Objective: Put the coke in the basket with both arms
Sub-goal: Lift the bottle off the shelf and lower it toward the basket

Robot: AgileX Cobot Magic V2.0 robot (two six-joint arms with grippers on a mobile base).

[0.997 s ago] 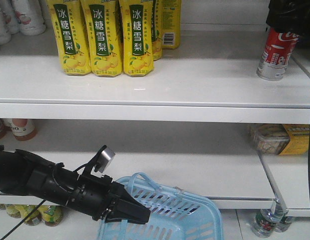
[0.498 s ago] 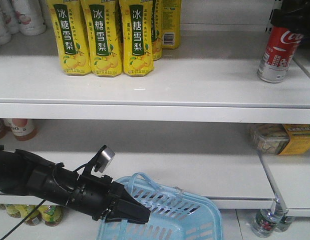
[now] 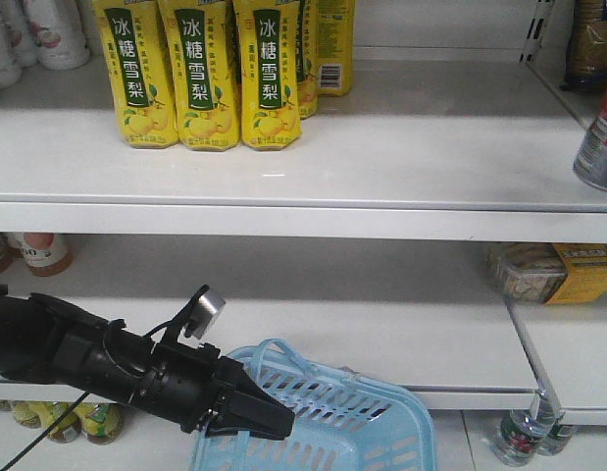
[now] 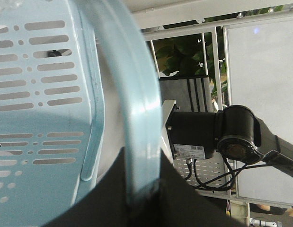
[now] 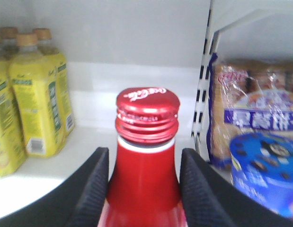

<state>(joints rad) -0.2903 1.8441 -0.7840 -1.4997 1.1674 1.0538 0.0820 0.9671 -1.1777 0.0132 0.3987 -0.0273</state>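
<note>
The left gripper (image 3: 276,424) sits low at the left of the front view, its black jaws closed on the near loop handle (image 3: 274,351) of the light blue basket (image 3: 362,422). The basket hangs in front of the lower shelf (image 3: 381,334), tilted, with its slotted wall facing up and to the right. In the left wrist view the handle (image 4: 137,113) runs down into the gripper (image 4: 142,194) and is pinched between the two dark fingers (image 4: 108,198), with the basket's slotted side (image 4: 42,94) filling the left of the picture.

The right gripper (image 5: 145,158) is closed narrowly around the coke bottle (image 5: 146,142). Its two black ribbed pads (image 5: 96,184) press against the bottle's red shoulder on either side, just below the neck, and the red cap (image 5: 147,101) with white script stands clear above them. In the front view only the bottle's lower part (image 3: 599,142) shows, cut off by the right edge of the picture. It leans, silver base lowest, over the right end of the upper shelf (image 3: 381,147). Whether the base touches the shelf cannot be told.

Three yellow pear drink bottles (image 3: 200,74) stand in a row near the left of the upper shelf, well apart from the coke bottle. Beyond the shelf's right upright, the right wrist view shows a bag of snacks (image 5: 250,109) and a blue cookie packet (image 5: 264,170).
</note>
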